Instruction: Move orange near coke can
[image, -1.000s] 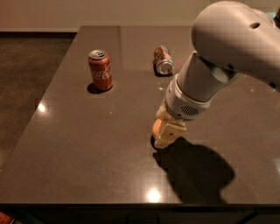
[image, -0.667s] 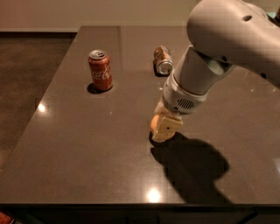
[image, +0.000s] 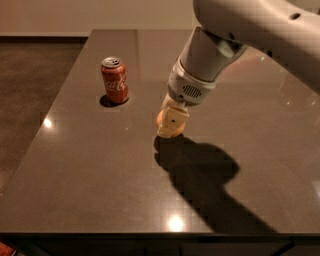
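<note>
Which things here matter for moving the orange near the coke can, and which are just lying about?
Part of the job:
orange, held in the gripper over the table's middle
coke can, upright, off to the left, apart from the orange

Just there:
table
arm's shadow
Anything behind the arm is hidden.

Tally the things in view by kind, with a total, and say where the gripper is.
Soda cans: 1, the coke can, upright at the left rear of the table.
Fruit: 1, the orange, held in the gripper near the table's middle, to the right of the can.
Total: 2 in view; the arm may hide more.
</note>
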